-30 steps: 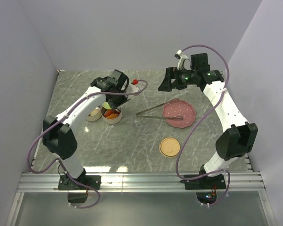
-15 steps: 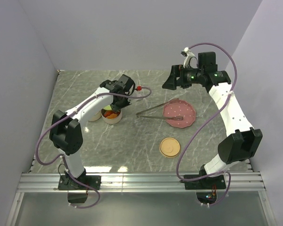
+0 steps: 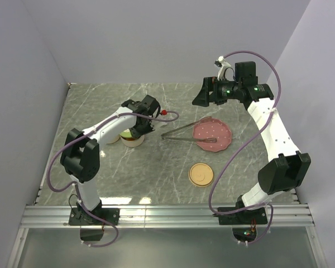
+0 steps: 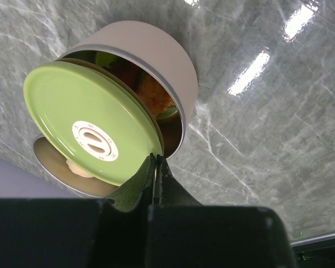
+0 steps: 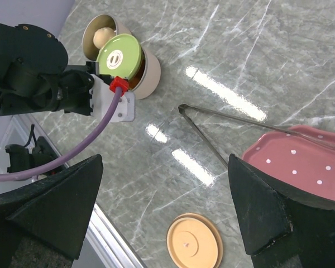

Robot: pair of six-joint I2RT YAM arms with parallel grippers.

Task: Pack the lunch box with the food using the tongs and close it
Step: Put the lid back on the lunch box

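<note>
The lunch box (image 3: pixel 133 140) is a beige round cup left of centre, with a second cup (image 5: pixel 95 28) touching it. Orange food (image 4: pixel 153 92) shows inside the first cup, and a pale ball (image 5: pixel 103 36) sits in the second. My left gripper (image 4: pixel 156 157) is shut on the rim of a green lid (image 4: pixel 89 131), held tilted over the first cup's mouth. The silver tongs (image 3: pixel 184 129) lie on the table, their tips resting on the pink dotted plate (image 3: pixel 223 129). My right gripper (image 5: pixel 165 157) hangs open high over the tongs, nothing between its fingers.
A tan round lid (image 3: pixel 201 174) lies flat on the marble near the front, below the plate. The left arm's purple cable (image 5: pixel 95 139) loops beside the cups. Grey walls close in the back and both sides, and a metal rail runs along the front edge.
The left wrist has moved mostly down, bringing the green lid lower over the cup. The right arm shifted slightly right, then stayed still, open.
</note>
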